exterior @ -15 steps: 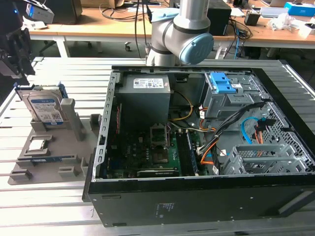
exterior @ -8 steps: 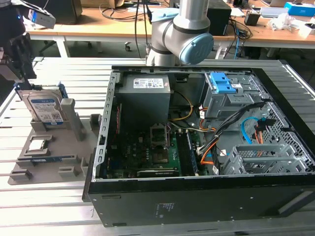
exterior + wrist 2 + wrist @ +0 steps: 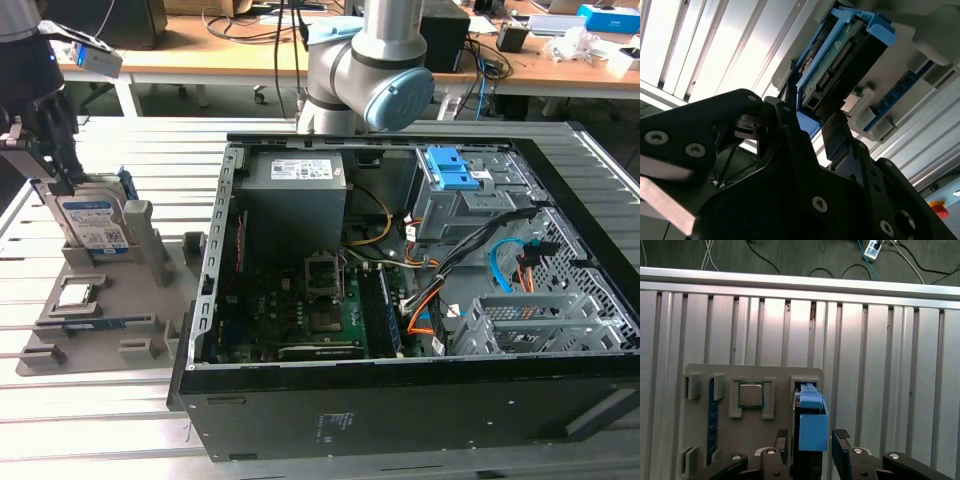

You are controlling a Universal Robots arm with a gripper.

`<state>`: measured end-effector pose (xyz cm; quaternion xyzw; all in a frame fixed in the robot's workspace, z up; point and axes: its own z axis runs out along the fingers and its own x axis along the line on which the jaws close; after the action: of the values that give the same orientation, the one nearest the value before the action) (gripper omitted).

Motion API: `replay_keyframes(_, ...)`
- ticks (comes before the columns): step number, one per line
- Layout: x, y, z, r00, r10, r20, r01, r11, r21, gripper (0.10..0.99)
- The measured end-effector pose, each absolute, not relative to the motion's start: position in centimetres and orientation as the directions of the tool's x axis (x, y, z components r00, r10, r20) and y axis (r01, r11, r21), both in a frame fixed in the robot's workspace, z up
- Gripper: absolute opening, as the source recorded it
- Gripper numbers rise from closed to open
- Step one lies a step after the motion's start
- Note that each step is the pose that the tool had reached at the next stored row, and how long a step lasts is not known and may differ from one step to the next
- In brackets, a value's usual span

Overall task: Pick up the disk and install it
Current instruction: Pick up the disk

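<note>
The disk (image 3: 95,220) stands on edge in a slot of the grey holder tray (image 3: 150,300) at the exterior view's left, its white-and-blue label facing out. My gripper (image 3: 62,180) hangs right over its upper end. In the first wrist view the disk's blue rail (image 3: 811,422) lies between my two black fingers (image 3: 841,439), and a narrow gap shows on each side. The second wrist view shows the disk's connector end (image 3: 840,65) just beyond the fingertips (image 3: 790,125). The gripper (image 3: 811,437) is open and straddles the disk.
A square processor chip (image 3: 750,394) and a blue memory stick (image 3: 713,415) sit in other slots of the same tray. The open computer case (image 3: 400,400) lies at the exterior view's right, with a grey drive bay and blue latch (image 3: 450,175) at its far side. All rests on a slatted aluminium table (image 3: 120,440).
</note>
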<state>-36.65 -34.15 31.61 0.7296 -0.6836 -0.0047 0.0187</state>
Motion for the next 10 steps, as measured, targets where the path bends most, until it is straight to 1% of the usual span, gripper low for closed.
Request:
replay_keyframes(4, -36.7, -34.1, 30.4, 0.065, -0.998, 0.021, -0.997, -0.065, 0.034, 0.482)
replay_keyframes(10, -36.7, -34.1, 30.0, 0.065, -0.998, 0.024, -0.997, -0.064, 0.034, 0.482)
